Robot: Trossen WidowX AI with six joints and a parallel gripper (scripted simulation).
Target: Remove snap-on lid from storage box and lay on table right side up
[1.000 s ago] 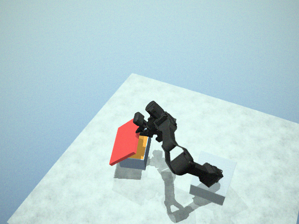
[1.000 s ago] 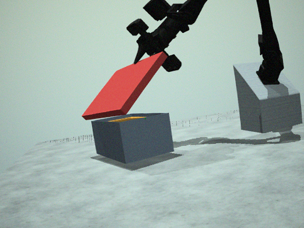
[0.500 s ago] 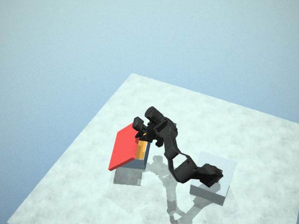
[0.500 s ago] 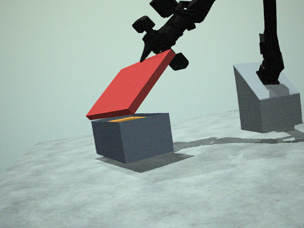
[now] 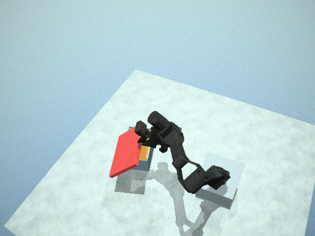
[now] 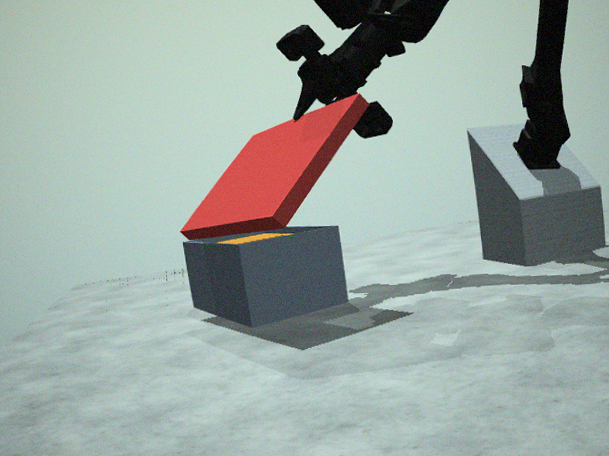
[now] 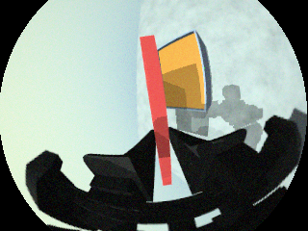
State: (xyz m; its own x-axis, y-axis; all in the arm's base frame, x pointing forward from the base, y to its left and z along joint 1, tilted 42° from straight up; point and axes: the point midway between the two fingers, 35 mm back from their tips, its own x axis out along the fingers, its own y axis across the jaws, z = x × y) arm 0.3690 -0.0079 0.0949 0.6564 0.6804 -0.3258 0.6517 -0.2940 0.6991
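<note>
Pale worktop (image 5: 216, 122) (image 6: 145, 397) (image 7: 231, 38) below, the gripper (image 5: 146, 142) (image 6: 314, 112) (image 7: 161, 131) grips the tilted lid (image 5: 127, 152) (image 6: 276, 169) (image 7: 155, 91); next, probably carry it toward six o'clock, then level it.

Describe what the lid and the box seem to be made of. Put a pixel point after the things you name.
Lid (image 5: 126, 152) (image 6: 276, 169) (image 7: 153, 87): probably plastic, smooth and matt; even red, no grain or glare.
Box (image 5: 142, 166) (image 6: 296, 277) (image 7: 208, 79): perhaps plastic or painted metal, dull slate-blue outside; flat, unpatterned walls leave it open.

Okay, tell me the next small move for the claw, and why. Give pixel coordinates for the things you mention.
Probably shift the lid (image 5: 127, 149) (image 6: 279, 169) (image 7: 153, 82) sideways, away from the box (image 5: 143, 165) (image 6: 296, 274) (image 7: 208, 77), before lowering: the claw (image 5: 146, 142) (image 6: 310, 112) (image 7: 161, 131) grips it by one edge, it hangs steeply tilted, and from the top it overlaps part of the open box.
</note>
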